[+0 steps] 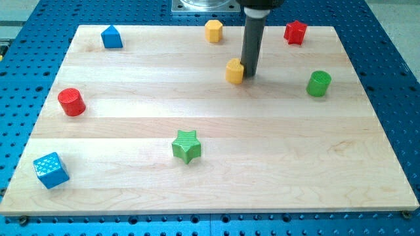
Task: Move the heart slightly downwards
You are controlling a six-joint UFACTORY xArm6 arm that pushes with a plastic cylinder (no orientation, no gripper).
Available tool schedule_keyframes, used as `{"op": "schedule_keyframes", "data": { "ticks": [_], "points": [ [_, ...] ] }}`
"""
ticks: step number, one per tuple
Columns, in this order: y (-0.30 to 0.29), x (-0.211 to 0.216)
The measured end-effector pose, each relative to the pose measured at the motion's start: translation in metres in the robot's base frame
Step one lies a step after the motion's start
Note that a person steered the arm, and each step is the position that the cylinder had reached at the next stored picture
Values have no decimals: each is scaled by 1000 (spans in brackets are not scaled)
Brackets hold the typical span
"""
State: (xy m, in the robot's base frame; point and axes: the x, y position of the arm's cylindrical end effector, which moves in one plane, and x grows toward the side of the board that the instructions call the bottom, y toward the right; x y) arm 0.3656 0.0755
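Note:
The yellow heart block (234, 71) stands on the wooden board (262, 151), above the middle of the view. My tip (250, 72) is right beside the heart's right edge, touching or nearly touching it. The dark rod rises from there straight to the view's top.
A yellow hexagon block (213, 31) and a red star block (295, 32) are near the view's top. A green cylinder (319, 84) is at the right. A blue pentagon-like block (111, 37), red cylinder (71, 102), blue cube (50, 170) and green star (186, 146) lie left and below.

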Motion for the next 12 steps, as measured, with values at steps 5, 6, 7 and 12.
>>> {"op": "schedule_keyframes", "data": {
  "ticks": [5,6,7,12],
  "points": [
    [-15,52],
    [-13,52],
    [-10,52],
    [14,52]
  ]
}}
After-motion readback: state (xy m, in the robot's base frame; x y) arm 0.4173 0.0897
